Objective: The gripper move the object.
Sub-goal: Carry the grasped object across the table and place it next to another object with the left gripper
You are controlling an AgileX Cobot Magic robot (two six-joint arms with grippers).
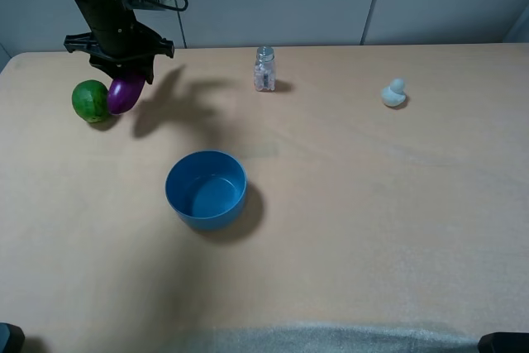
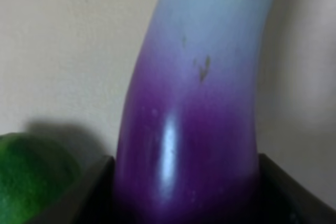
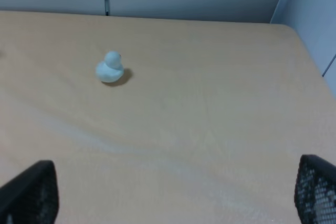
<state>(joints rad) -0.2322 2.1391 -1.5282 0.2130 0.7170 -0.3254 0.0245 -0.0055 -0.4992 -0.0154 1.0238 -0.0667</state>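
Note:
The purple eggplant [image 1: 124,93] hangs from my left gripper [image 1: 126,73] at the far left of the table, right beside the green lime [image 1: 90,100]. In the left wrist view the eggplant [image 2: 194,108] fills the frame, purple fading to white, with a dark finger on each side [image 2: 92,192]; the gripper is shut on it. The lime's edge shows in that view too [image 2: 29,177]. My right gripper [image 3: 173,203] is open and empty over bare table; only its two finger tips [image 3: 31,192] show at the frame's edges.
A blue bowl [image 1: 206,188] stands in the middle left of the table. A small glass shaker [image 1: 264,69] stands at the back centre. A white toy duck [image 1: 394,93] sits at the back right, also in the right wrist view [image 3: 110,68].

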